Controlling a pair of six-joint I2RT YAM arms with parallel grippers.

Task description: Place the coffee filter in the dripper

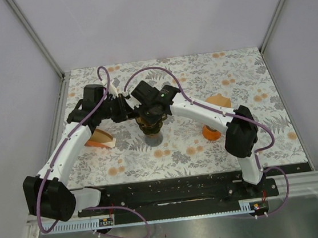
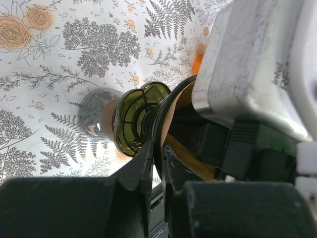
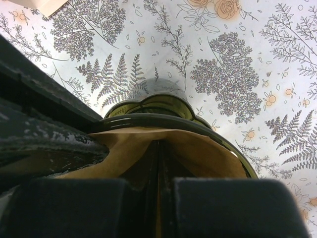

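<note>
The olive-green glass dripper (image 1: 150, 126) stands mid-table on a round glass base. In the left wrist view my left gripper (image 2: 157, 151) is shut on the dripper's dark rim (image 2: 136, 116), one finger on each side of it. The brown paper coffee filter (image 3: 213, 153) sits spread inside the dripper (image 3: 148, 115). My right gripper (image 3: 159, 166) reaches down into it, shut on a fold of the filter at its middle. In the top view the left gripper (image 1: 125, 107) and the right gripper (image 1: 151, 113) meet over the dripper and hide its mouth.
A stack of brown filters (image 1: 101, 139) lies left of the dripper. Another brown filter (image 1: 219, 99) and a small orange object (image 1: 211, 131) lie to the right. The glass base (image 2: 93, 113) shows under the dripper. White walls enclose the table.
</note>
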